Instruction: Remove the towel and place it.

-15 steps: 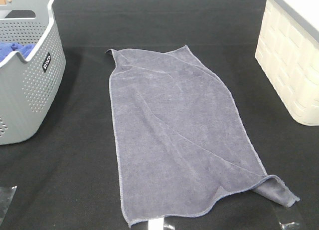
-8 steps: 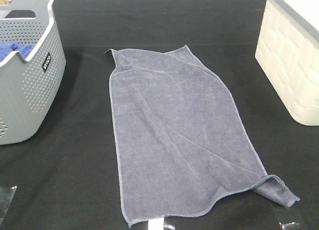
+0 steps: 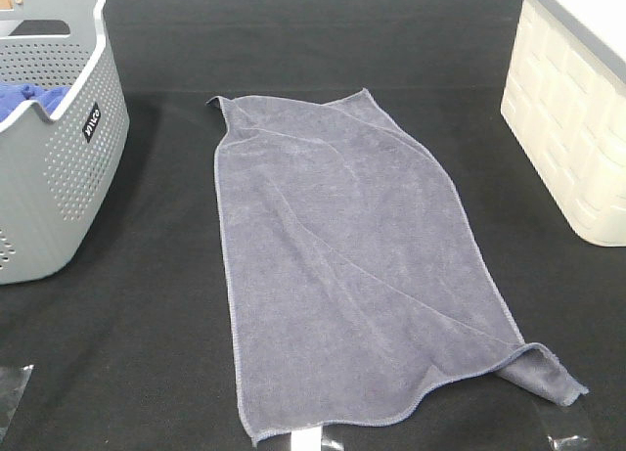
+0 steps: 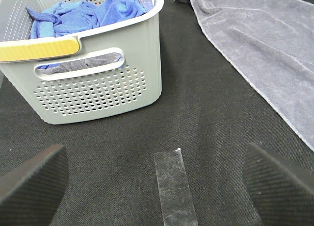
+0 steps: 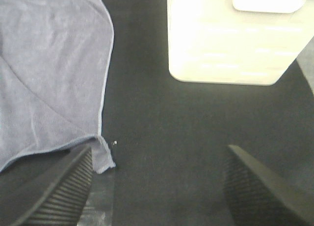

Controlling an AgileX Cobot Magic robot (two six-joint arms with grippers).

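The greyish-purple towel [image 3: 352, 265] lies spread flat on the black table, its near right corner folded over. It also shows in the left wrist view [image 4: 265, 44] and the right wrist view [image 5: 49, 74]. Neither gripper appears in the exterior high view. My left gripper [image 4: 157, 187] is open and empty above a strip of clear tape [image 4: 174, 187], between the grey basket and the towel. My right gripper [image 5: 157, 187] is open and empty above bare table, just beside the towel's folded corner [image 5: 100, 155].
A grey perforated basket [image 3: 59, 177] holding bright blue cloth [image 4: 83, 15] stands at the left. A cream-white basket [image 3: 567, 128] stands at the right, also in the right wrist view [image 5: 235, 39]. Tape strips [image 3: 15, 387] lie near the front edge.
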